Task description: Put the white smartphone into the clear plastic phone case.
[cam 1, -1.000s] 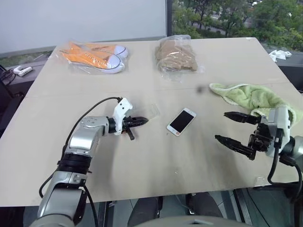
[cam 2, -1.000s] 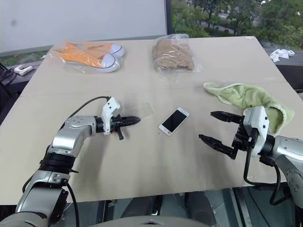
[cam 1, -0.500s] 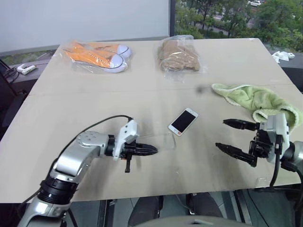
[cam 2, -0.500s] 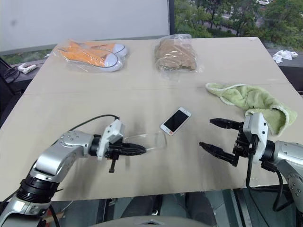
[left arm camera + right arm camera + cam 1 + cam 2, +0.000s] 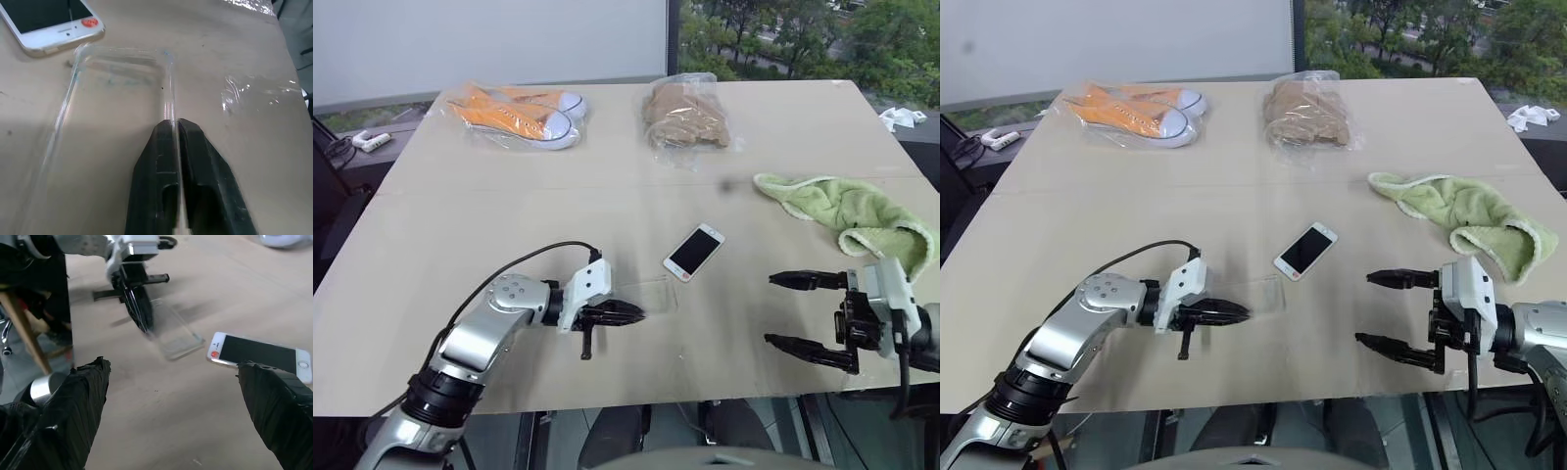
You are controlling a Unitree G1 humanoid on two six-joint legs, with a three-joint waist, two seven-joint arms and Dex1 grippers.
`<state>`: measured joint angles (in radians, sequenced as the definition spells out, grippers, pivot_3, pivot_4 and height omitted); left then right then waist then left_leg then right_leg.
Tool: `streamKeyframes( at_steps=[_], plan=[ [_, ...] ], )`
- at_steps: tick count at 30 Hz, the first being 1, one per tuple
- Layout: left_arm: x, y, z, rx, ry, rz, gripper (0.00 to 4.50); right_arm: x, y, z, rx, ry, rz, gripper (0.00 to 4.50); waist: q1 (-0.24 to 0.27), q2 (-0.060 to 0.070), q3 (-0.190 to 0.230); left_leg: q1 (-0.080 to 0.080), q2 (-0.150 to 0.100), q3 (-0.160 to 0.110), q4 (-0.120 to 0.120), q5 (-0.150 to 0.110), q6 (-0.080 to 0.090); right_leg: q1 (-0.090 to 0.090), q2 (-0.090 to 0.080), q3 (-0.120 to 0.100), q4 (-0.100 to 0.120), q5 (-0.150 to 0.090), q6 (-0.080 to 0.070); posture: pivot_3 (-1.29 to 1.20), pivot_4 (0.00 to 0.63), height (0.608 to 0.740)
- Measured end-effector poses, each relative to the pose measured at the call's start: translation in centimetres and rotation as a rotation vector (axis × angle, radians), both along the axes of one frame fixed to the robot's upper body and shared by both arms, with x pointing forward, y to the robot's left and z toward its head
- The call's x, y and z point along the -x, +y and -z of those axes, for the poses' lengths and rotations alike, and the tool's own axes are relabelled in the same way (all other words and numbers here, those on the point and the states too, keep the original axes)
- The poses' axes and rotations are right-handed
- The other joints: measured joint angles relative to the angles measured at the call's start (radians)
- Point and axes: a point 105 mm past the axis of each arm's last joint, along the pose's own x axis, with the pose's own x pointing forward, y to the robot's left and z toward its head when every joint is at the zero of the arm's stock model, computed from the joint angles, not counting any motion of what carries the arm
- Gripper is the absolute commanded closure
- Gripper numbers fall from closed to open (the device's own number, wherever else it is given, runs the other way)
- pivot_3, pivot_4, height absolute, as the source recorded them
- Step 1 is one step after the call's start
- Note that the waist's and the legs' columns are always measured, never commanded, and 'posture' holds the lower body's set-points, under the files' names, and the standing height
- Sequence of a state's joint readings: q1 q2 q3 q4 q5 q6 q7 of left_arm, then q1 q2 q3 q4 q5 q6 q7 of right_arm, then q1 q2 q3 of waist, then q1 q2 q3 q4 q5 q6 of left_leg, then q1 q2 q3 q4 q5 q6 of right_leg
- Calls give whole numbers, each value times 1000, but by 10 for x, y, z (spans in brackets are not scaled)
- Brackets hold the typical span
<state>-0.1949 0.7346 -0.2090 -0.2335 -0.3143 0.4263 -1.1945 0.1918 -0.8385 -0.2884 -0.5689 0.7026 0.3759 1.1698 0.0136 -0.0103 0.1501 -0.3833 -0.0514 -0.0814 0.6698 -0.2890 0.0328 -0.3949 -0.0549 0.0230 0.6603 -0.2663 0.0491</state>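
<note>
My left gripper is pinching the case by its edge just beside the phone, right gripper spread wide

We count one white smartphone with a black screen, one clear plastic phone case, two orange canvas sneakers in one clear bag, one bagged brown bundle, and one light green cloth on one beige counter.
</note>
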Motion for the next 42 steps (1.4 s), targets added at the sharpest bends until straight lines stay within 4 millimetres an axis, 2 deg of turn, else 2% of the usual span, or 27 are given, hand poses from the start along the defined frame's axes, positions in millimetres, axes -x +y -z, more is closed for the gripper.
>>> streamKeyframes(
  at_steps=[5, 7, 8, 9, 13, 16, 20, 21, 23, 26, 29, 32, 35, 40, 42],
  plan=[
    [0, 0, 1, -2, 0, -5, 847, 1, 1, 0, -2, -4, -15, 0, 0, 0, 0, 0, 0, 0, 0, 0, 0, 0, 0, 0, 0, 0, 0, 0, 150, 740],
    [0, 1, 1, -4, 0, -11, 205, 2, 1, 0, -1, -1, -24, 0, 0, 0, 0, 0, 0, 0, 0, 0, 0, 0, 0, 0, 0, 0, 0, 0, 150, 740],
    [0, 2, 1, -5, 1, -15, 86, 2, 1, 1, 1, 2, -27, 0, 0, 0, 0, 0, 0, 0, 0, 0, 0, 0, 0, 0, 0, 0, 0, 0, 150, 740],
    [1, 3, -1, -2, -5, -20, 86, 0, 0, 2, 14, 2, -20, 0, -1, 0, 0, 0, 0, 0, 0, 0, 0, 0, 0, 0, 0, 0, 0, 0, 150, 740],
    [1, 16, -32, 65, -36, -80, 86, -39, 1, -6, 59, -129, 74, 0, -11, -1, 0, 1, 0, 0, 0, 0, -1, 0, 0, 1, 1, 0, 0, 0, 150, 740],
    [6, 33, -46, 54, -48, -130, 86, -56, 8, -9, 96, -169, 36, 0, -16, 0, 1, 1, 0, 0, 0, 1, -1, 0, 0, 0, 0, 0, 0, 0, 150, 740],
    [9, 53, -45, 23, -36, -206, 86, -74, 20, -3, 148, -169, -64, 0, -25, 0, 1, 0, 0, 0, 0, 1, -1, -1, 0, 0, -2, 0, 0, 0, 150, 740],
    [10, 61, -45, 17, -39, -243, 86, -89, 28, -1, 161, -189, -88, 0, -26, 0, 2, 0, 0, 0, 0, 1, -1, -1, 0, 0, -2, 0, 0, 0, 150, 740],
    [11, 69, -44, 16, -41, -287, 86, -106, 40, 0, 168, -218, -128, 0, -34, -1, 2, 1, 0, 2, -1, 1, -1, -1, 1, 2, -1, 0, 0, 0, 150, 740],
    [14, 76, -44, 13, -40, -328, 86, -121, 54, 3, 219, -262, -193, 0, -31, 0, 3, 0, 0, 1, -1, 1, -1, -2, 1, 0, -1, 0, 0, 0, 150, 740],
    [20, 82, -47, 23, -42, -386, 86, -147, 75, 2, 269, -298, -245, 0, -30, 0, 3, -1, 0, 1, -1, 1, -1, -3, 0, 0, -1, 0, 0, 0, 150, 740],
    [23, 83, -54, 45, -65, -429, 86, -164, 89, 4, 265, -227, -235, 0, -27, 0, 3, -1, 0, 0, -2, 1, -2, -3, 0, -1, -2, 0, 0, 0, 150, 740],
    [33, 85, -52, 53, -59, -488, 86, -185, 97, 17, 235, -49, -139, 0, -32, 0, 3, -1, 0, 1, -2, 1, -2, -3, 0, 0, -2, 0, -1, 0, 150, 740],
    [37, 84, -53, 67, -58, -520, 86, -190, 99, 46, 326, 148, -87, 0, -30, 1, 4, -1, 0, 0, -3, 1, -2, -3, 0, 0, -1, 0, -1, 0, 150, 740],
    [38, 83, -56, 69, -68, -515, 86, -196, 106, 44, 356, 189, -53, 0, -36, 2, 4, 1, 0, 1, -3, 1, -2, -3, 0, 1, 0, 0, -1, 0, 150, 740]
  ],
)
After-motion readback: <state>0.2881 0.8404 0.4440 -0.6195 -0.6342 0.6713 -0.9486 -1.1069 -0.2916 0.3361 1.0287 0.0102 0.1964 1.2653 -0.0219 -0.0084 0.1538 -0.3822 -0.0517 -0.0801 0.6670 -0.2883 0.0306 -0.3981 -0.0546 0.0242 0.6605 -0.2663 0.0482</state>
